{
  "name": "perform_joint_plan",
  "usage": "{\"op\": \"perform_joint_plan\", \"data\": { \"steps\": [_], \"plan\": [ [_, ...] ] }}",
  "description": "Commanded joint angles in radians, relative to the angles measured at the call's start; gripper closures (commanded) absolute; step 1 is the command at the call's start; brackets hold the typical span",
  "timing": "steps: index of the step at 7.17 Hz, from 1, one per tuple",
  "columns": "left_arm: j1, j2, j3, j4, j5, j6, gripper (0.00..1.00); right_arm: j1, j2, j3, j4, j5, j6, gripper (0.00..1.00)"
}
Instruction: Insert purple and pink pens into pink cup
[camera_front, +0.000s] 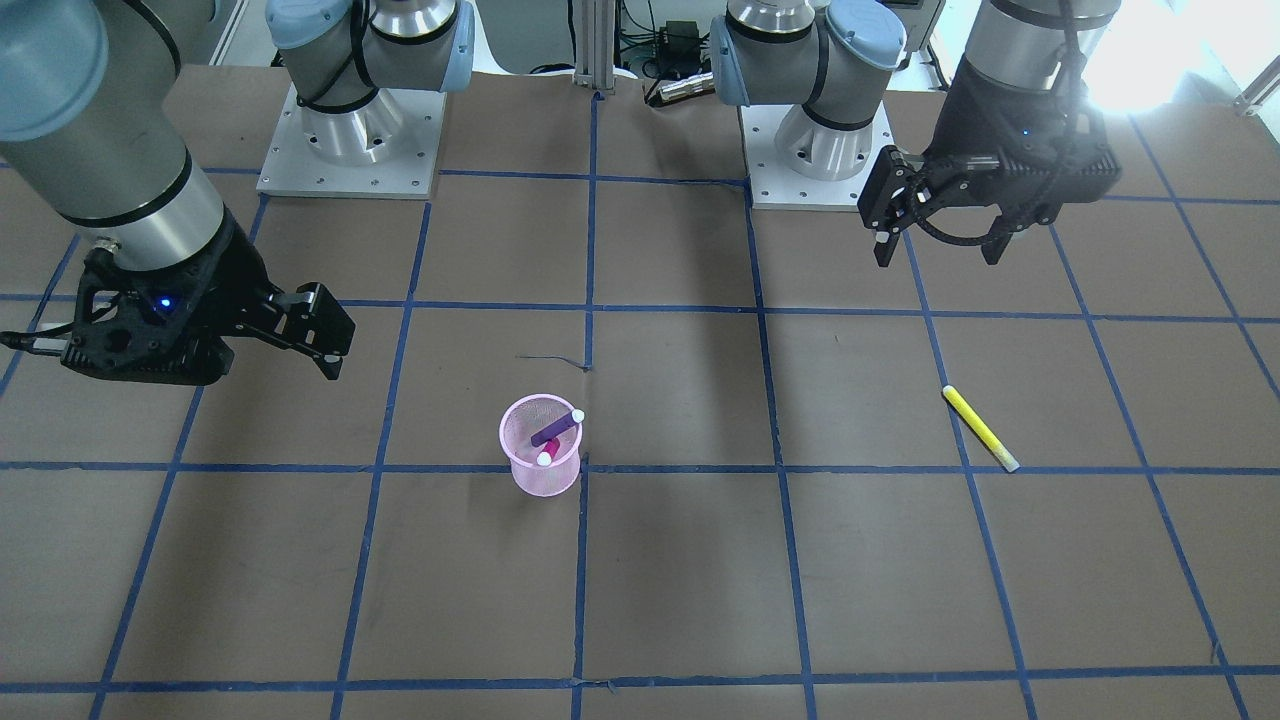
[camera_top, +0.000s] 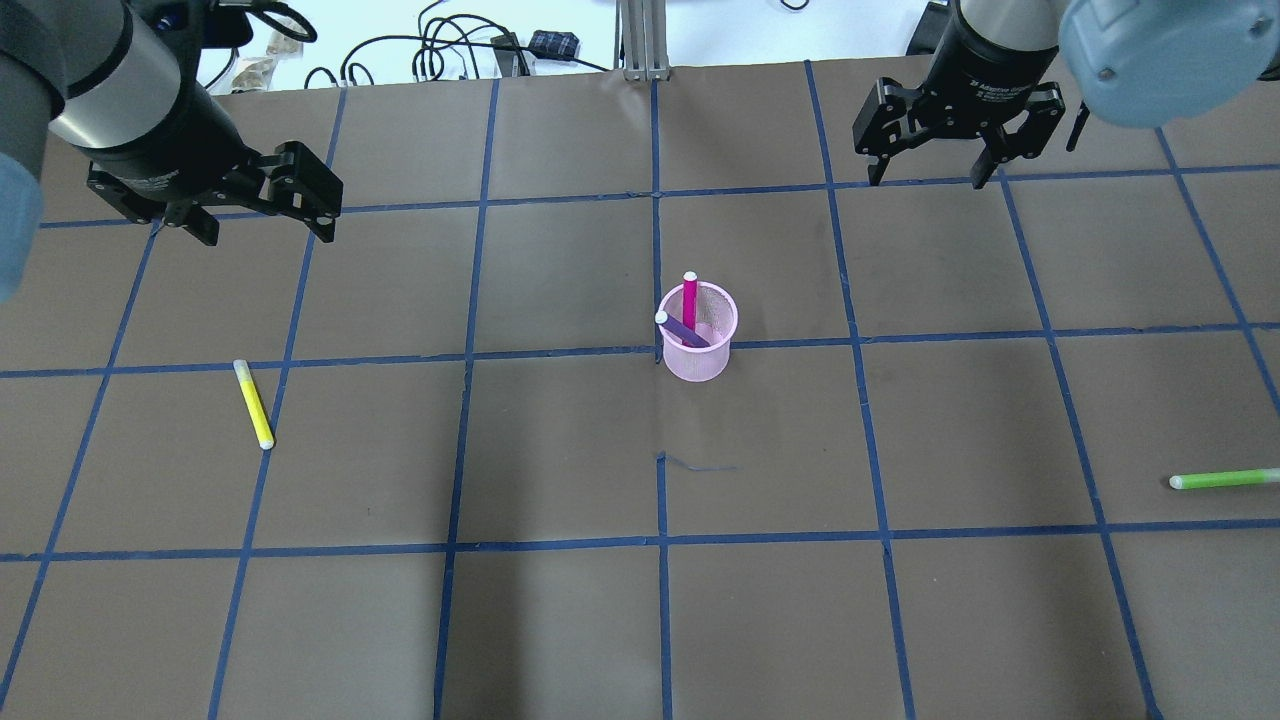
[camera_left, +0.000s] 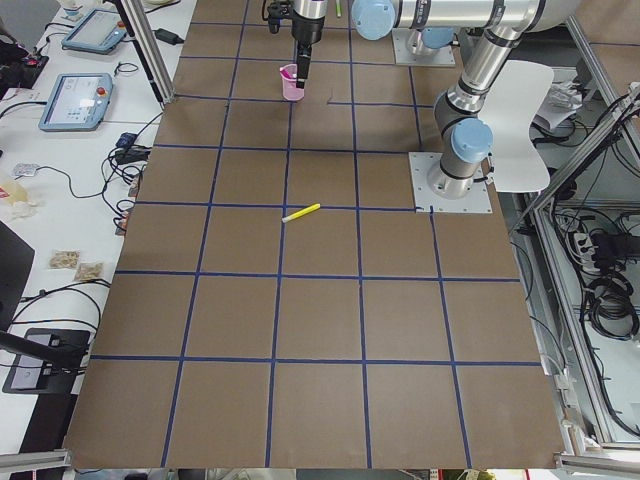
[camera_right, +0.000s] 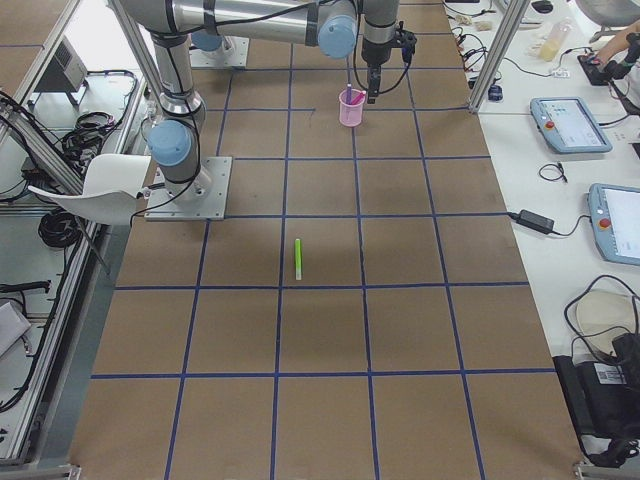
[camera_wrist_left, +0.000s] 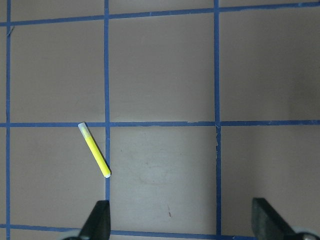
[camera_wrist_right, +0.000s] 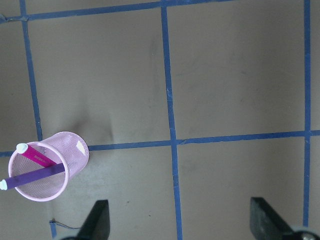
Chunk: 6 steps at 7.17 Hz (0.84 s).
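Both arms are up off the table (camera_top: 560, 620) right now, neither one touching anything. The left arm (camera_top: 120, 90) comes in from its own side and angles down, with the left gripper (camera_top: 265, 230) hanging above the brown paper, fingers spread wide and nothing between them. Its wrist camera looks straight down at a yellow pen (camera_wrist_left: 94, 156) lying flat on the table, well below the fingertips (camera_wrist_left: 97, 220). The right arm (camera_top: 1000, 50) sits on the far side pointing pretty much straight down. The right gripper (camera_top: 928, 178) is spread wide too and empty. Its wrist view catches the pink cup (camera_wrist_right: 42, 172) off to one side, well apart from the fingers. The cup stands upright near the middle of the table, just beside a crossing of the blue tape lines. The pink pen (camera_top: 690, 300) and the purple pen (camera_top: 683, 330) are both inside it, leaning on the rim with their white ends poking out. There's also a green pen (camera_top: 1225, 480) lying flat way out at the right-hand edge.
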Motion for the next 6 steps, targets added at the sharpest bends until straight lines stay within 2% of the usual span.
{"op": "perform_joint_plan", "data": {
  "steps": [1, 3, 6],
  "plan": [
    [-0.031, -0.007, -0.009, -0.009, -0.032, -0.091, 0.0, -0.001, 0.006, 0.003, -0.005, -0.008, -0.004, 0.0],
    [-0.071, -0.015, -0.009, -0.004, -0.009, -0.091, 0.0, -0.006, 0.012, -0.005, -0.002, -0.011, -0.006, 0.0],
    [-0.063, -0.006, -0.006, -0.003, -0.004, -0.074, 0.0, -0.007, 0.012, -0.007, -0.004, -0.008, -0.004, 0.0]
  ]
}}
